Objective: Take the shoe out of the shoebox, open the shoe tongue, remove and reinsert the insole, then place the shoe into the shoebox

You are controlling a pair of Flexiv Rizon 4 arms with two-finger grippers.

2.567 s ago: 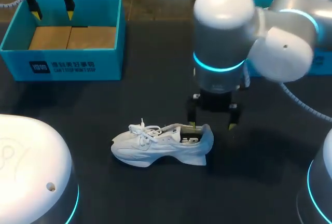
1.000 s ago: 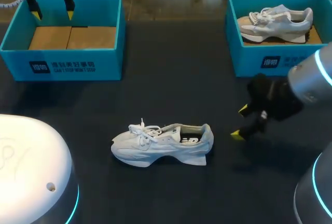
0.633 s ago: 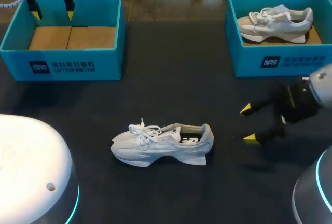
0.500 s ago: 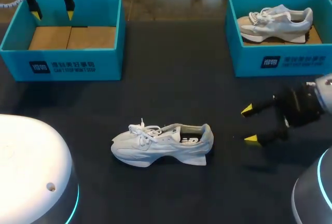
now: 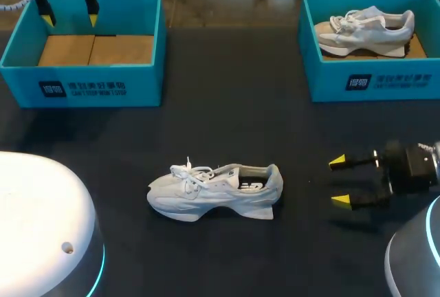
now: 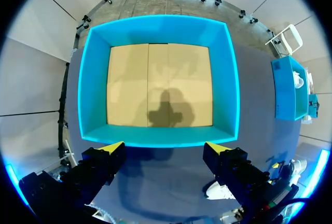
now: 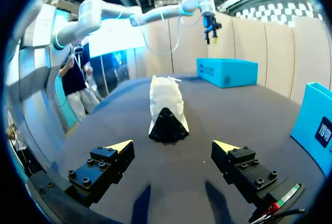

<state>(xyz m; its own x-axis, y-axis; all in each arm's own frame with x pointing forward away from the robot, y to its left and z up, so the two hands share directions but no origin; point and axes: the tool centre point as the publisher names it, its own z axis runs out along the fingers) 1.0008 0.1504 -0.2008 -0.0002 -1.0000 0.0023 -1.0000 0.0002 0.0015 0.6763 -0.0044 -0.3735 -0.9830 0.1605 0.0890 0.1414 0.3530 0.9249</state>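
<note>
Shoe (image 5: 214,190) upright on the table (image 5: 227,125), outside the shoebox (image 5: 103,87) far beyond its toe; right gripper (image 5: 339,182) near its heel, not touching, fingers wide and empty, left gripper (image 5: 69,18) far off, equally wide; risk of toppling it through a too low, off-centre approach.

Matt cloth shoe (image 5: 206,197), smooth matt tabletop (image 5: 227,104)

A dark table (image 5: 227,111) carries a turquoise box (image 5: 330,80) near its far right corner. Inside the box, a spare pale sneaker (image 5: 364,29) rests on brown cardboard lining, its laced end toward the table's middle.
</note>
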